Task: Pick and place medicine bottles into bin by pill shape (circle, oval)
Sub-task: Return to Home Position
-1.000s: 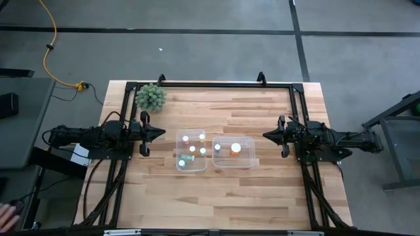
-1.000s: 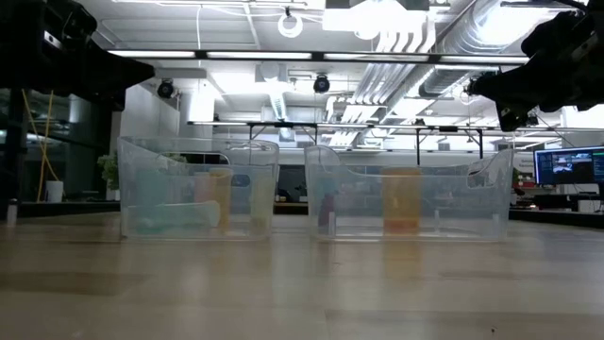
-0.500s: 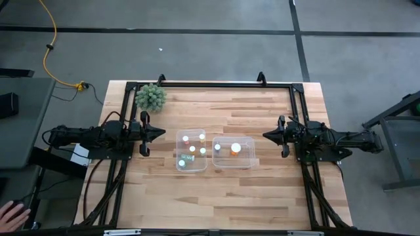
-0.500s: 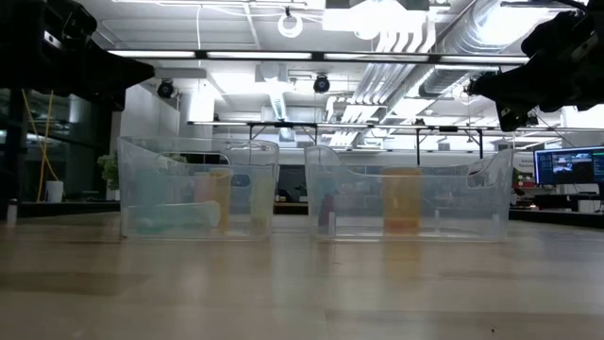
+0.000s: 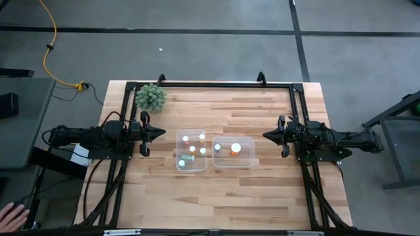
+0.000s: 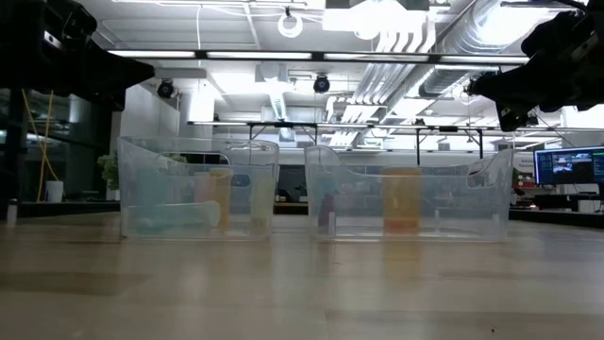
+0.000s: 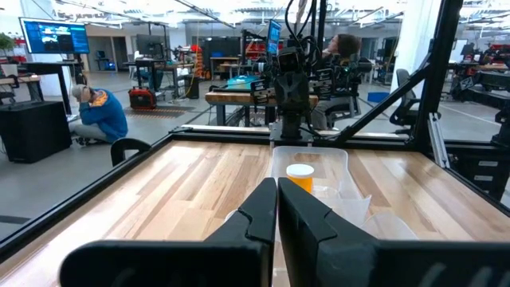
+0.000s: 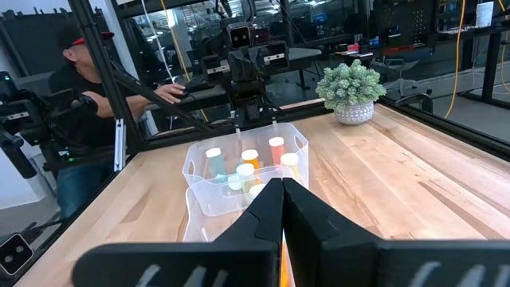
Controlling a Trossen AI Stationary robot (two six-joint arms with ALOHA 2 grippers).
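Two clear bins stand side by side mid-table. The left bin (image 5: 191, 150) holds several medicine bottles (image 8: 243, 163) with white caps, all but one standing on its floor. The right bin (image 5: 233, 152) holds two, one of them an orange bottle (image 5: 235, 148) (image 7: 300, 177). My left gripper (image 5: 163, 133) (image 7: 276, 199) hovers level at the table's left, shut, with nothing between its fingers, and points toward the bins. My right gripper (image 5: 264, 136) (image 8: 282, 195) hovers level at the right, also shut and holding nothing, facing the bins.
A green spiky plant (image 5: 151, 97) in a pot stands at the far left corner. A black frame (image 5: 210, 84) runs along the table's far and side edges. People show beyond the table in the wrist views, and a hand (image 5: 10, 213) off the table's near left.
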